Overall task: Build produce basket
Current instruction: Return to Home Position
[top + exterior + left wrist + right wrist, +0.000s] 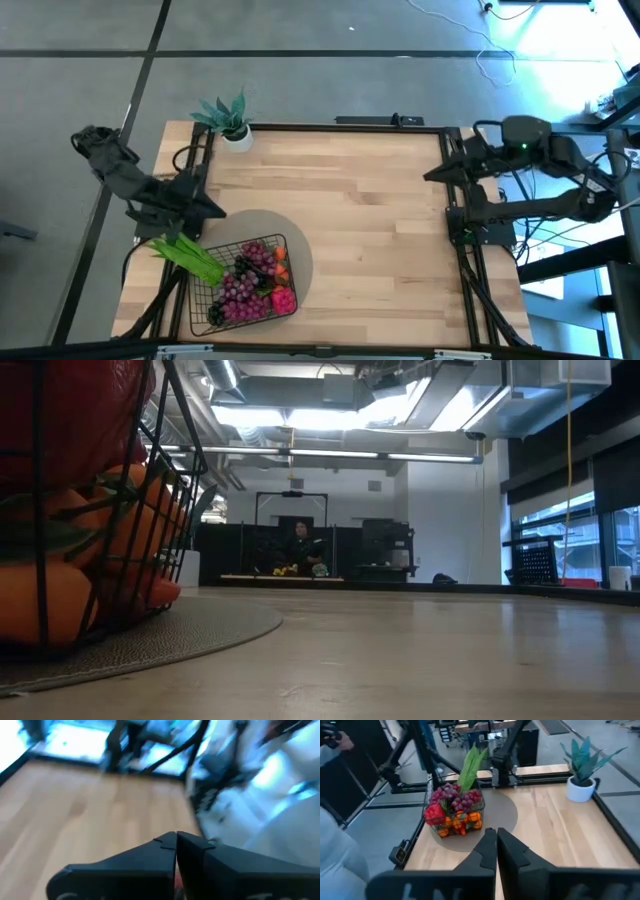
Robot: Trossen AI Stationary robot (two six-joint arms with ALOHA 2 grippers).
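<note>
The dark wire basket (pixel 262 246) stands on a grey round mat (pixel 300 250) at the table's near left. It is heaped with produce: purple grapes (pixel 243 285), long green leafy stalks (pixel 185 255), a red piece (pixel 283 298) and orange fruit (pixel 462 822). The low view shows the basket (pixel 170 420) close up, with orange pieces (pixel 120 530) behind its wires. My left gripper (pixel 218 210) hangs shut at the table's left edge, just beyond the basket's far side. My right gripper (pixel 430 175) is shut at the right edge. Both hold nothing.
A potted teal-leaved plant (pixel 228 120) stands at the far left corner. Bare wood (pixel 380 240) spreads across the middle and right of the table. A person (pixel 300 545) sits far back in the room, and a pale sleeve (pixel 335 860) shows beyond the table's near side.
</note>
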